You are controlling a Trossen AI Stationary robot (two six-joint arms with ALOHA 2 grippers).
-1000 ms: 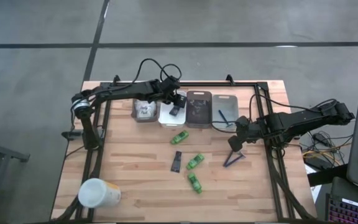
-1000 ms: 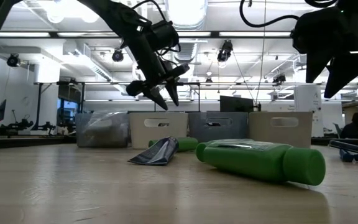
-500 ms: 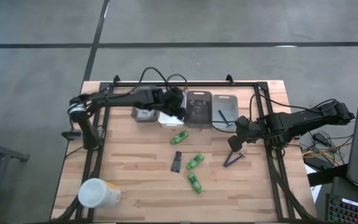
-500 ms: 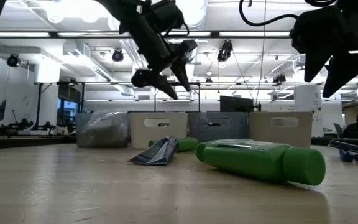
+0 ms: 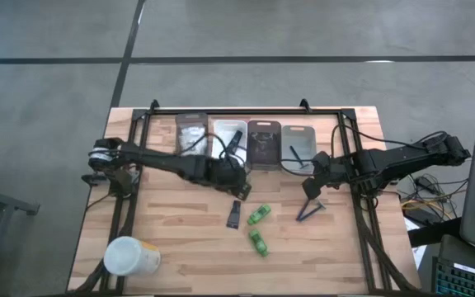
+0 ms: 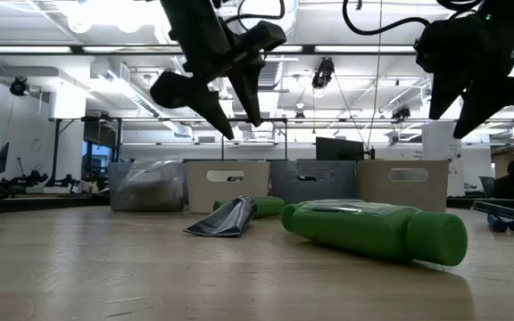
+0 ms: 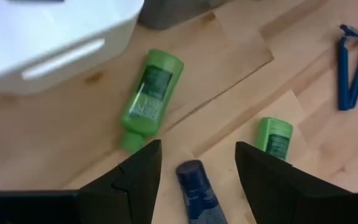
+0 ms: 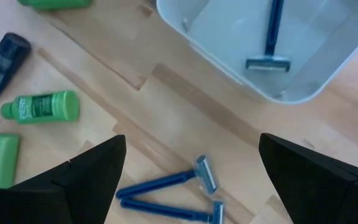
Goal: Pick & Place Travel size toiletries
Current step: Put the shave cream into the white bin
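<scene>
Your left gripper [image 7: 192, 163] hangs released above a dark blue tube [image 7: 148, 99]; your right gripper [image 8: 188, 163], also released, hovers at three o'clock over two razors [image 8: 169, 196].

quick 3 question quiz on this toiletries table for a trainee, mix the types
1. True or false: the left gripper hangs open over the table's middle, with a green bottle ahead of its fingers.
2. How many blue razors lie loose on the wood under the right gripper? A) one B) two C) four
3. Fill in: the bin seen in the right wrist view holds one ____.

Key: 1 true; 2 B; 3 razor
</scene>
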